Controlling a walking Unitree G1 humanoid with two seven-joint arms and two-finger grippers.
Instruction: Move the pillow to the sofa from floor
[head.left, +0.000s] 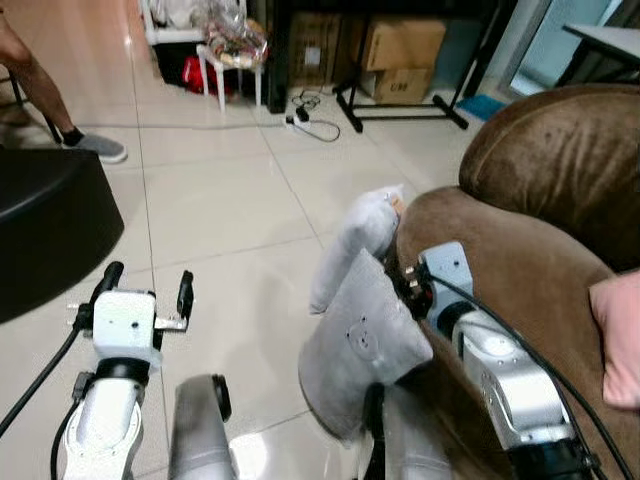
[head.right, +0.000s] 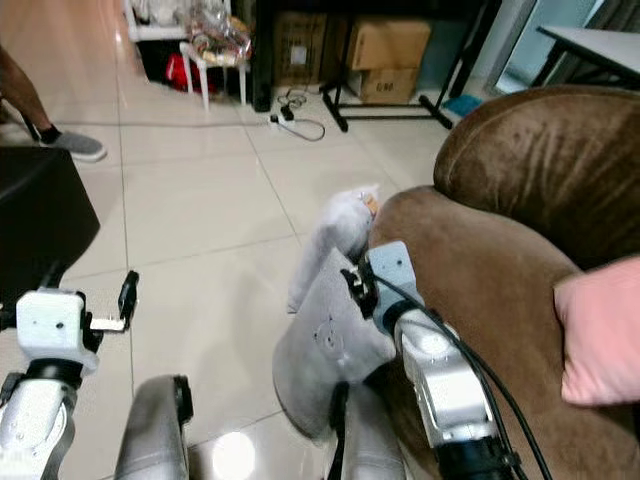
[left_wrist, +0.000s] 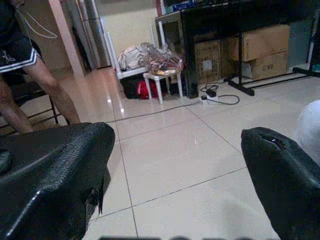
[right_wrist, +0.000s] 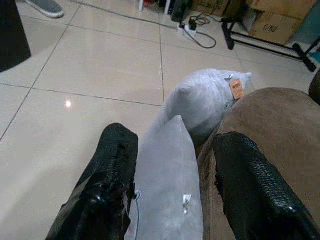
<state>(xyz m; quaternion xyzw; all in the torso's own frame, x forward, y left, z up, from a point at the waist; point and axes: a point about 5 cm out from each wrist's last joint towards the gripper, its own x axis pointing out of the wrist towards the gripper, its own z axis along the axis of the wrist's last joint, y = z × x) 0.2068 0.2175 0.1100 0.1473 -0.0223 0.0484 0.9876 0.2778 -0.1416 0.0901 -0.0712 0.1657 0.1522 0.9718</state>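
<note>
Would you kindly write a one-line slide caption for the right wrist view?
Right gripper fingers straddle a grey pillow leaning against the brown sofa arm, above a tiled floor.

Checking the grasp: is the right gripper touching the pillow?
Not touching yet. In the right wrist view the right gripper has both fingers open around the grey pillow.

The two eye views look forward and down from the robot's head, and both show the brown sofa (head.left: 540, 230) on the right with the cardboard boxes (head.left: 400, 55) far behind it. The left wrist view looks low across the tiled floor (left_wrist: 175, 165) toward the same boxes. The right wrist view looks closely at the grey pillow (right_wrist: 170, 185) touching the sofa.
</note>
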